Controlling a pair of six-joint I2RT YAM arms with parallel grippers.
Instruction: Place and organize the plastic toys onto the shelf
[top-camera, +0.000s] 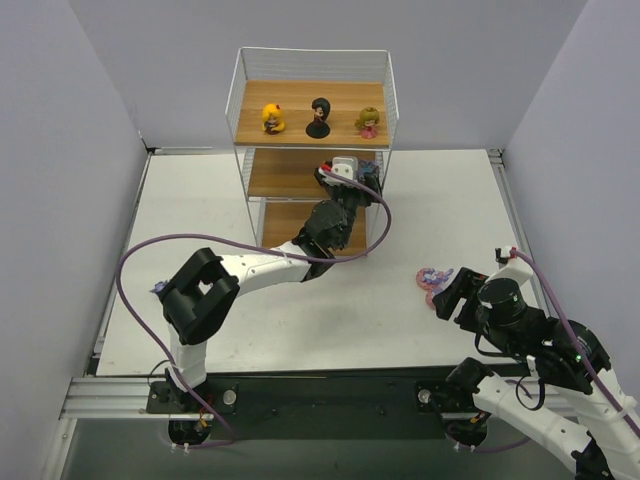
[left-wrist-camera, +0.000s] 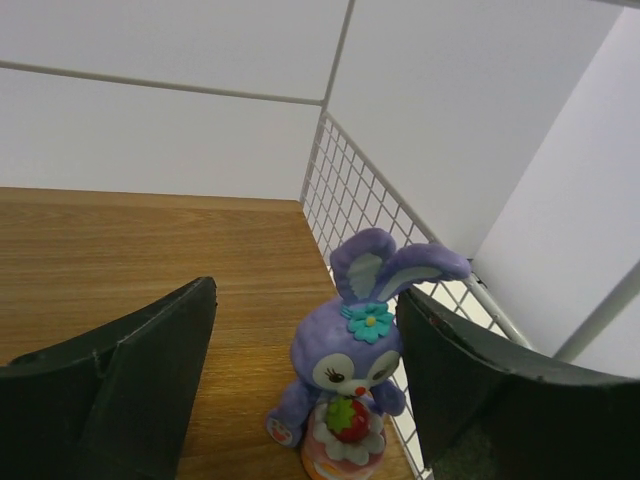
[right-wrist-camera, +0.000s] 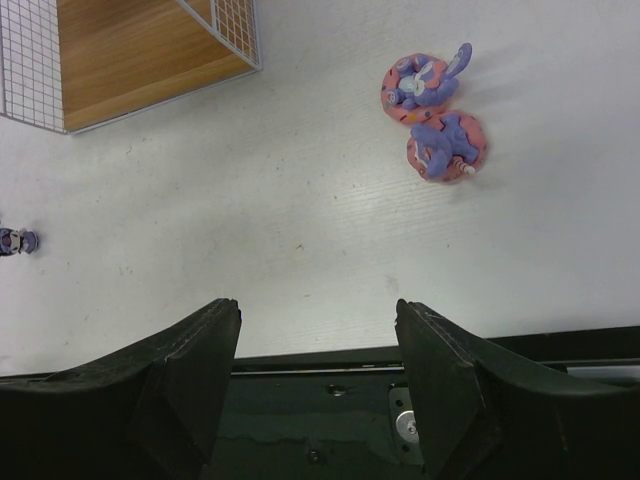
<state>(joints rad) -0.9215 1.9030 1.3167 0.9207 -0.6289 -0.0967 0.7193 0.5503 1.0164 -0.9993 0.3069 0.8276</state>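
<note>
Wooden shelf board (left-wrist-camera: 150, 265) bears an upright purple bunny (left-wrist-camera: 350, 365) between spread left fingers (left-wrist-camera: 130, 375): placing looks done, so withdraw cleanly next; right fingers (right-wrist-camera: 175, 375) hang spread, empty.

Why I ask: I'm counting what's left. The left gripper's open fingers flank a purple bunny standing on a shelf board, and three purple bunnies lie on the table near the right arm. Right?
No. Only two purple bunnies lie on the table there, not three; the right wrist view shows the pair side by side. The rest stands.
</note>
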